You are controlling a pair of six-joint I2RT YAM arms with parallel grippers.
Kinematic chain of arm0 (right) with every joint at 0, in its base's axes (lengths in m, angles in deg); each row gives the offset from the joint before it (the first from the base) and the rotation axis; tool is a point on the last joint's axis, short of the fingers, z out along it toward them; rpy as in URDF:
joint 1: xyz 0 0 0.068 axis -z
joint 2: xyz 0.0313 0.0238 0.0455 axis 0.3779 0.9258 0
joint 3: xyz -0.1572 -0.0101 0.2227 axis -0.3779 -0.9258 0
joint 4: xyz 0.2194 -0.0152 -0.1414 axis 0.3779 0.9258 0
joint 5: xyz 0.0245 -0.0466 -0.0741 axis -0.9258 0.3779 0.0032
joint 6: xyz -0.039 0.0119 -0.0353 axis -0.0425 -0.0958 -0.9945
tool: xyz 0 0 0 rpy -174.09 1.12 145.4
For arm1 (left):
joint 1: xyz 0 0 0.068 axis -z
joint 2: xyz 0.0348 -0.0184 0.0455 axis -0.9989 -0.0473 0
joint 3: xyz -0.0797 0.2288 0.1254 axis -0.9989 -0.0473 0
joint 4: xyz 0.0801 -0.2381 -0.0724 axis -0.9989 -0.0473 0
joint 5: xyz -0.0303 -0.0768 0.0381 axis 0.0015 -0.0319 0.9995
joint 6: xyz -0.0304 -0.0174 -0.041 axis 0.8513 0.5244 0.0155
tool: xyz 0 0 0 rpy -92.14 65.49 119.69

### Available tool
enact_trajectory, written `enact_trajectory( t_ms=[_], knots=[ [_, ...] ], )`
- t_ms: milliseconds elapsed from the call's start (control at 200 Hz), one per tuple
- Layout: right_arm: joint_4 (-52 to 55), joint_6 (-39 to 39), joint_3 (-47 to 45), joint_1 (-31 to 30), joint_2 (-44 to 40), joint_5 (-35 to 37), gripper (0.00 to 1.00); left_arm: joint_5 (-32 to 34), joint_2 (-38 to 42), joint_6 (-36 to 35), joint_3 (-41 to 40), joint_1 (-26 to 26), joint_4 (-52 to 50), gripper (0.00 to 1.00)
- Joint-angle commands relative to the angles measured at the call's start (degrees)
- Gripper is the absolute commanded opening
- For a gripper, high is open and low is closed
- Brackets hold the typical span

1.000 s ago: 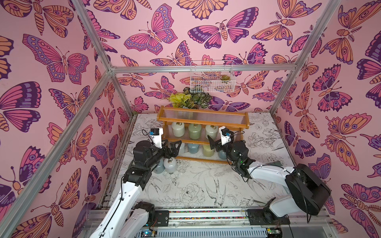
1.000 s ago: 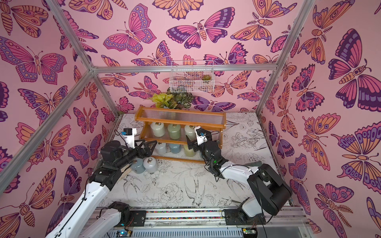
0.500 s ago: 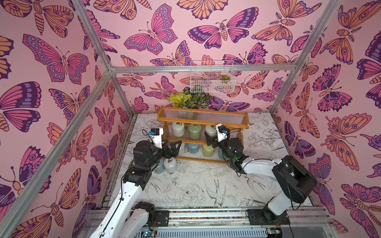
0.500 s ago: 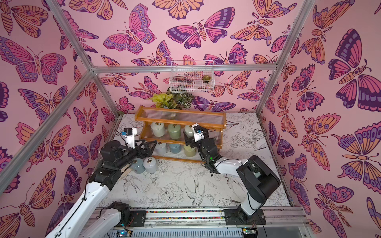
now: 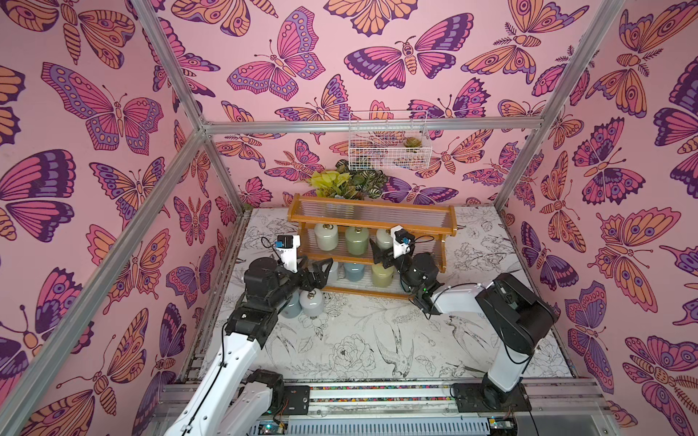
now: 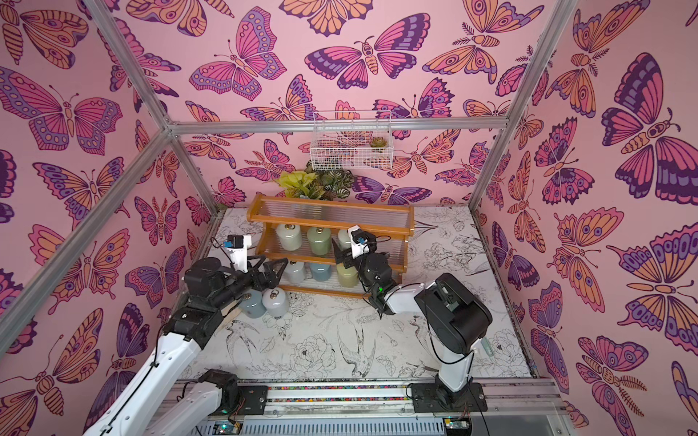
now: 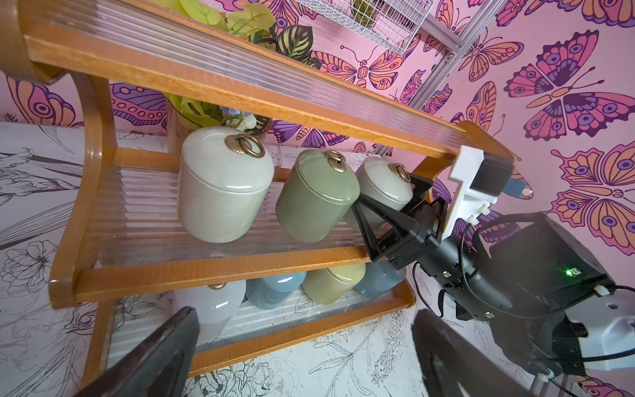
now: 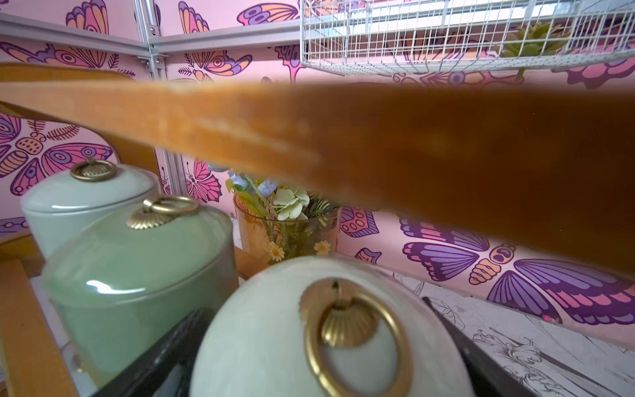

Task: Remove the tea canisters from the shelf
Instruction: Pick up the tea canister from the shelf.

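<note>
Nearest, a metal rail [image 5: 377, 392] carries both arm bases. Beyond it the desk [image 5: 359, 351] is covered in white, printed with black line drawings of flowers and birds. Toward its left a blue-grey canister [image 5: 290, 308] and a white canister [image 5: 312, 303] stand upright side by side on that print. The left claw [image 5: 319, 273] hangs just over them, spread wide and holding nothing. Right behind stands the shelf [image 5: 372, 225], orange-brown wood with clear ribbed panels. Its bottom tier holds four canisters [image 7: 275, 292] in a row: white, blue, yellow-green, blue-grey. The middle tier holds three: pale, sage, and at the right end a cream canister [image 8: 254, 326]. The right claw [image 5: 382, 251] is spread, one finger on each side of that cream canister; whether they touch it cannot be told. Behind the shelf a glass vase [image 8: 285, 233] of flowers and leafy plants [image 5: 347, 183] stand by the back wall, where a white wire basket [image 5: 389, 151] hangs with a succulent [image 5: 411, 142] inside. Pink walls [image 5: 113, 113] printed with big butterflies, braced by an aluminium frame [image 5: 370, 126], close in three sides.
</note>
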Motion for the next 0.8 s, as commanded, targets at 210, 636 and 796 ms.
enact_trajectory(
  t_ms=[210, 636, 796],
  knots=[
    [-2.5, 0.0, 2.1, 0.5, 2.6, 1.8, 0.96, 0.3, -0.5, -1.5, 0.0, 0.4, -0.8, 1.00],
    [-2.8, 0.6, 1.2, 0.5, 1.9, 1.6, 0.71, 1.0, 1.0, -1.8, -0.5, 0.3, -1.2, 1.00],
    [-2.9, 0.3, 0.6, 0.6, 1.0, 1.1, 0.66, 0.9, 1.1, -1.7, -0.3, 0.3, -1.3, 1.00]
  ],
)
